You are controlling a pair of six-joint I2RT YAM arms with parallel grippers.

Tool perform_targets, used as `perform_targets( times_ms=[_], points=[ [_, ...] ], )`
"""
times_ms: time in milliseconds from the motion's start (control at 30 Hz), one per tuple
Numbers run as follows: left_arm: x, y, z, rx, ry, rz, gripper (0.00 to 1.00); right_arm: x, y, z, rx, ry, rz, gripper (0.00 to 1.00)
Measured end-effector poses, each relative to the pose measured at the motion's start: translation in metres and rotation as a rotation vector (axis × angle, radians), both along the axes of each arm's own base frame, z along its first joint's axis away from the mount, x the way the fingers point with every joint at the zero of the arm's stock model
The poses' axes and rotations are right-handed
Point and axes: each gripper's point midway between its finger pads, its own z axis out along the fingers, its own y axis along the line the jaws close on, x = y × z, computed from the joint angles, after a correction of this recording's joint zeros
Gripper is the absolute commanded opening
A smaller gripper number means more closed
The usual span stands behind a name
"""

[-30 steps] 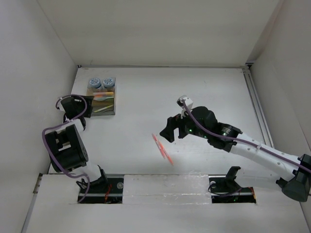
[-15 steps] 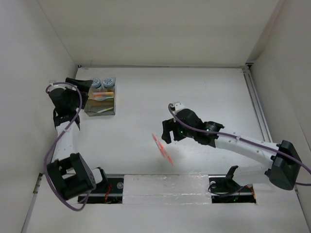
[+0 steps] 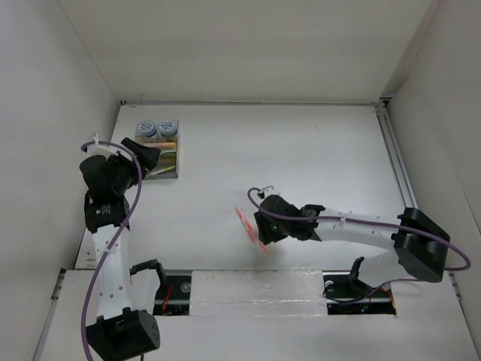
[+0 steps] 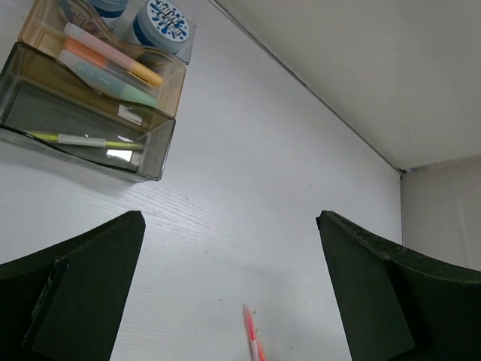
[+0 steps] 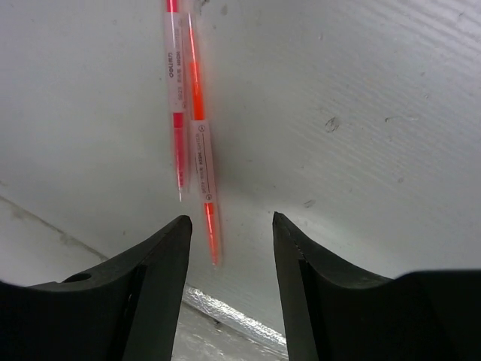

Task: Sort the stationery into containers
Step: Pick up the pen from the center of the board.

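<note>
Two orange-red pens (image 5: 197,128) lie flat, side by side, near centre. Tray (image 4: 75,156) sits far left w/ pink, orange & green highlighters (image 4: 105,74) in tan section, thin yellow-green pen (image 4: 75,140) in dark section (nearest one). Blue-white cylinders (image 3: 167,126) upright at far end.

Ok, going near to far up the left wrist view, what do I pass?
Red pens on the table → yellow-green pen in the tray's dark front compartment → highlighters in the amber compartment → cylinders at the far end.
</note>
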Motion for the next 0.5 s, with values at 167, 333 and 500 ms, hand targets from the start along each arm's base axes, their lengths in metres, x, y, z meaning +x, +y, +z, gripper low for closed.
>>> perform_targets(
  times_ms=[167, 333, 500],
  points=[
    [0.000, -0.003, -0.007, 0.007, 0.020, -0.028, 0.99, -0.015, 0.004, -0.009, -0.022, 0.006, 0.011, 0.54],
    [-0.002, -0.007, -0.018, -0.001, 0.052, -0.058, 0.99, -0.018, 0.006, -0.010, -0.029, -0.001, 0.007, 0.54],
    [-0.003, -0.010, -0.018, -0.003, 0.052, -0.073, 0.99, -0.017, 0.002, -0.022, -0.067, 0.009, -0.006, 0.54]
  ],
)
